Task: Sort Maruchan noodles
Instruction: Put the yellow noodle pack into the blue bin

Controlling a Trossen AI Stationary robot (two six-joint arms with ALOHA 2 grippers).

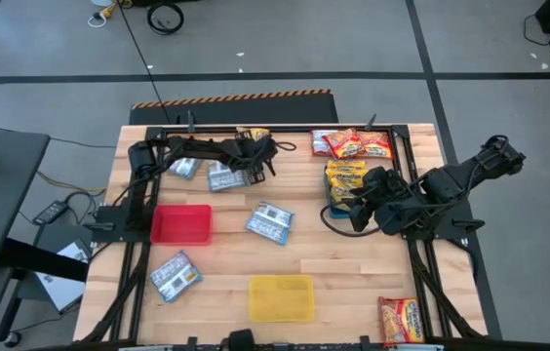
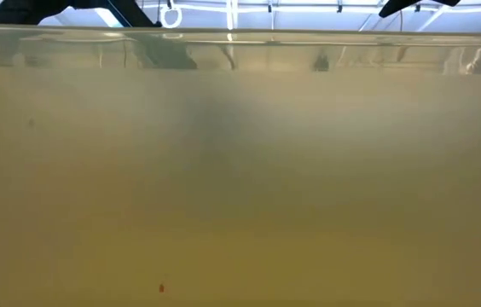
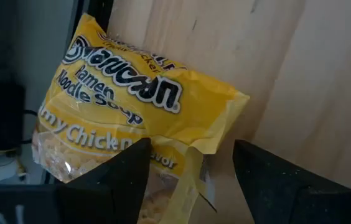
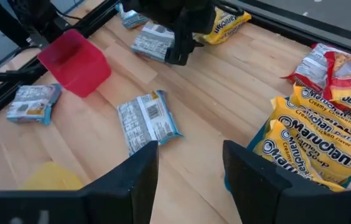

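STEP: reaching for yellow packet [image 3: 144, 118] at upper centre of table [image 1: 353, 273] | left gripper [image 3: 188, 171] open, straddling packet corner | right gripper [image 4: 191, 165] open, empty, right of centre by yellow stack [image 4: 315, 146] | NEXT: likely lower, close, carry to mid-table, pass to right gripper

Two black, cable-draped jointed arms

Even overhead light, soft shadows; low view fogged yellowish blur; wrist views sharp.

Bare wood [image 1: 343, 258] mid-table, between blue packet [image 1: 270, 221] and yellow tray [image 1: 281, 297].
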